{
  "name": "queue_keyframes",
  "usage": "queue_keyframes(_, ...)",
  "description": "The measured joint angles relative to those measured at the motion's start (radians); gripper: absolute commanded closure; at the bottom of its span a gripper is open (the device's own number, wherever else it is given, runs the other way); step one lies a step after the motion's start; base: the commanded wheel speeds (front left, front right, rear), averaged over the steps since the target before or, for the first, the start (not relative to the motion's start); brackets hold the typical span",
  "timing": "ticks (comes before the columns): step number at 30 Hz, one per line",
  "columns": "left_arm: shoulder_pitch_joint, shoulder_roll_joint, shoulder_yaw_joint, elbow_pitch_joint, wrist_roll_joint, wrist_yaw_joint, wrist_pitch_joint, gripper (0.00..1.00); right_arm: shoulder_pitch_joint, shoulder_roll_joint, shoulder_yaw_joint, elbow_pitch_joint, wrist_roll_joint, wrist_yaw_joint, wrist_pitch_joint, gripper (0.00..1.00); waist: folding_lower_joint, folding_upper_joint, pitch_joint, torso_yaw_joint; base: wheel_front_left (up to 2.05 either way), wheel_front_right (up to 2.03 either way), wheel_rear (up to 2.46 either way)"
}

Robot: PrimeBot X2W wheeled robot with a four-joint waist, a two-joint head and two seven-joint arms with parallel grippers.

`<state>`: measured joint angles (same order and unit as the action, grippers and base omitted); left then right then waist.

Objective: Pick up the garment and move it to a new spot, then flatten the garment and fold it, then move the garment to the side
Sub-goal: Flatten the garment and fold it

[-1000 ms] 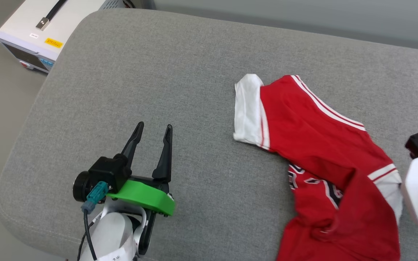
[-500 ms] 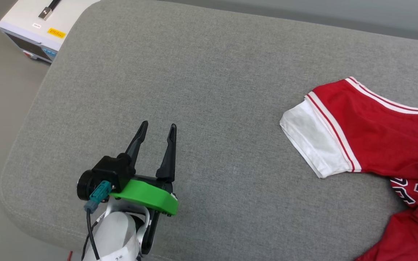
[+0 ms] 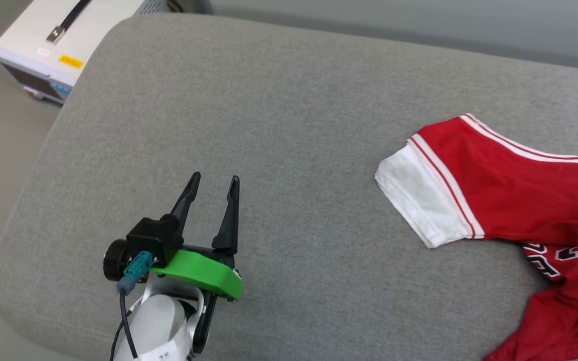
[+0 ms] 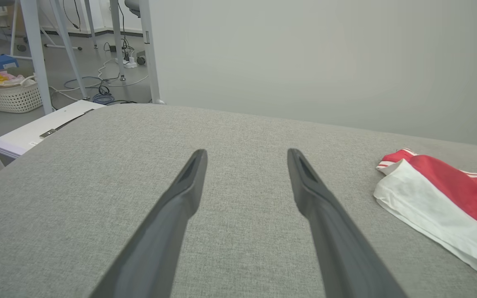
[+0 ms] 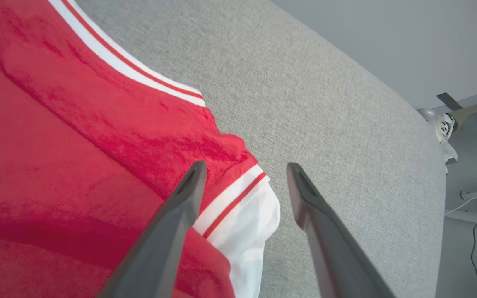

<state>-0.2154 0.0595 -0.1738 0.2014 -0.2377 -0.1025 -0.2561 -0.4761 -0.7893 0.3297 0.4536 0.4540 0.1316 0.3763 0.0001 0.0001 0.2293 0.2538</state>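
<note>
Head view: the garment [image 3: 510,195] lies at the grey cushion's [image 3: 279,100] right, its white sleeve spread out, no longer bunched as a second ago. Left wrist view: left tool [image 4: 246,152] wide open, empty, well apart. Right wrist view: right tool [image 5: 246,164] open, empty, above the other sleeve; flattening judged underway.

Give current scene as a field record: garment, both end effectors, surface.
surface: grey cushion
garment: red T-shirt, crumpled, on the cushion's right side, one white sleeve lying flat toward the middle
left end effector: open, over bare cushion, apart from the garment
right end effector: open, poised at the other white sleeve
off cushion: white box at far left
</note>
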Motion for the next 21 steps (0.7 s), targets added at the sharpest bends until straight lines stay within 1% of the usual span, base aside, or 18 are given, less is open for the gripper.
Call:
queue_keyframes(3, 0.003, 0.0, 0.006, 0.004, 0.003, -0.001, 0.0, 0.0, 0.003, 0.033, -0.028, -0.029, 0.017, 0.0, -0.07, 0.0, 0.0, 0.0, -0.03, -0.024, 0.0, 0.0, 0.0)
queue_keyframes(7, 0.021, 0.001, 0.015, 0.004, 0.003, -0.007, 0.0, 0.0, 0.039, 0.08, -0.094, -0.097, 0.018, 0.0, -0.179, 0.0, -0.0001, 0.0, -0.07, -0.062, 0.0, 0.0, 0.0)
queue_keyframes(10, 0.035, 0.0, 0.016, 0.001, 0.002, -0.008, 0.0, 0.0, 0.098, 0.139, -0.16, -0.153, 0.019, 0.0, -0.242, 0.0, -0.0001, 0.0, -0.097, -0.092, 0.0, 0.0, 0.0)
queue_keyframes(11, 0.039, 0.0, 0.016, -0.001, 0.001, -0.009, 0.0, 0.0, 0.125, 0.162, -0.177, -0.179, 0.016, 0.0, -0.261, 0.0, -0.0001, 0.0, -0.106, -0.102, 0.0, 0.0, 0.0)
queue_keyframes(12, 0.047, 0.0, 0.015, -0.005, -0.003, -0.009, 0.0, 0.0, 0.174, 0.206, -0.219, -0.228, 0.009, 0.0, -0.297, 0.0, -0.0001, 0.0, -0.123, -0.12, 0.0, 0.0, 0.0)
queue_keyframes(15, 0.058, 0.0, 0.011, -0.016, -0.011, -0.012, 0.0, 0.0, 0.261, 0.286, -0.29, -0.312, -0.02, 0.0, -0.353, 0.0, -0.0001, 0.0, -0.148, -0.147, 0.0, 0.0, 0.0)
queue_keyframes(19, 0.07, -0.001, 0.008, -0.025, -0.03, -0.017, 0.0, 0.0, 0.377, 0.41, -0.365, -0.418, -0.072, 0.0, -0.416, 0.0, -0.0001, 0.0, -0.171, -0.176, 0.0, 0.0, 0.0)
queue_keyframes(21, 0.081, -0.001, 0.001, -0.024, -0.03, -0.018, 0.0, 0.0, 0.431, 0.469, -0.385, -0.456, -0.099, 0.0, -0.425, 0.0, -0.0001, 0.0, -0.178, -0.187, 0.0, 0.0, 0.0)
